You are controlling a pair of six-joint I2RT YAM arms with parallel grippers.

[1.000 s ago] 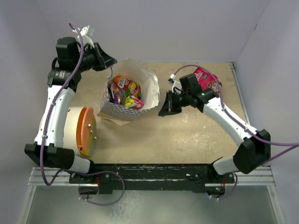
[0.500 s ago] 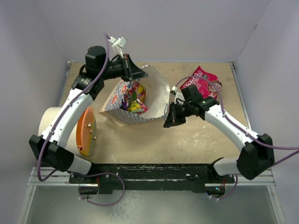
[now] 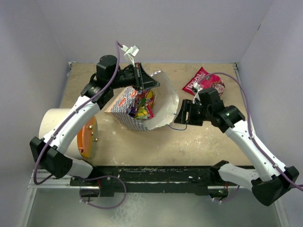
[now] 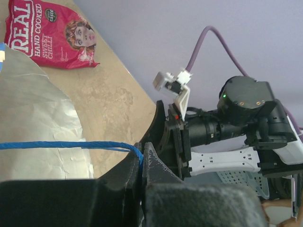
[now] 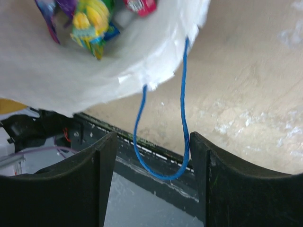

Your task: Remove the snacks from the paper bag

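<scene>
Paper bag tilted, blue cord handle pinched in left end effector.

The blue cord loop hangs between the right gripper's spread jaws. Just past them, the paper bag blocks the way.

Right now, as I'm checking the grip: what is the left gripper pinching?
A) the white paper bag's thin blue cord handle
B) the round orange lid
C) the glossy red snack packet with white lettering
A: the left wrist view shows the left gripper shut on the thin blue cord handle, while the glossy red snack packet lies apart, untouched.
</scene>
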